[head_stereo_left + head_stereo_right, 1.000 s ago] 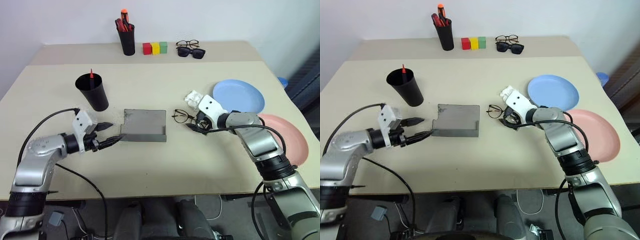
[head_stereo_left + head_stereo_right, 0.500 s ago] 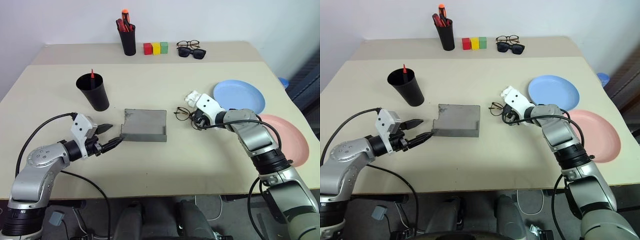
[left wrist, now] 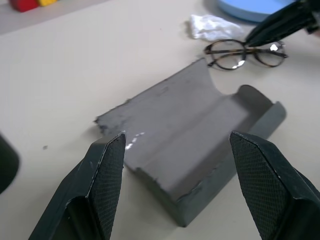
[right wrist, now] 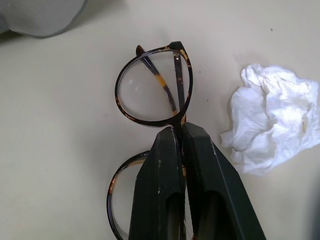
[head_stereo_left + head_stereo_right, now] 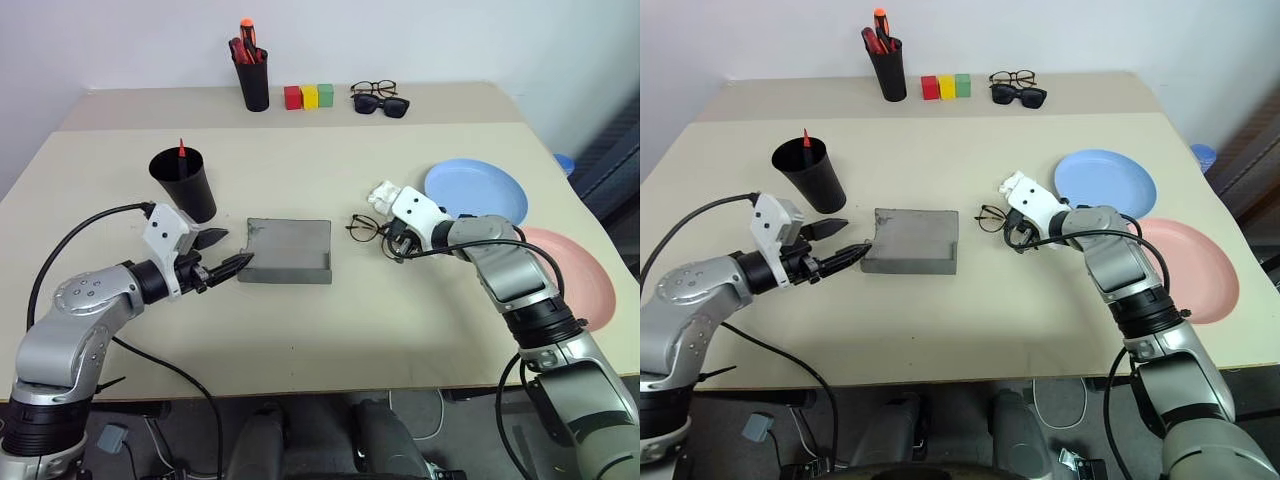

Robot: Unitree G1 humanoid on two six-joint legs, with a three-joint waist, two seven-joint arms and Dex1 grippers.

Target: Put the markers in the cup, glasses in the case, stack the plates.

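The glasses (image 4: 152, 87), dark-rimmed with clear lenses, lie on the table just right of the open grey case (image 5: 290, 250). My right gripper (image 4: 178, 131) is shut on their bridge. My left gripper (image 5: 235, 249) hovers open at the case's left end with nothing between its fingers (image 3: 107, 185). The black cup (image 5: 185, 185) stands behind the left gripper, with a red marker (image 5: 181, 150) sticking up out of it. A light blue plate (image 5: 475, 192) and a pink plate (image 5: 570, 275) lie side by side at the right, the pink one nearer the front.
A crumpled white tissue (image 5: 383, 193) lies just behind the right gripper. At the back stand a black cylinder of red and orange pens (image 5: 253, 75), three coloured blocks (image 5: 309, 96), and another pair of spectacles with sunglasses (image 5: 380, 98).
My right gripper has shut on the glasses' bridge. My left gripper has risen a little beside the case and stayed open.
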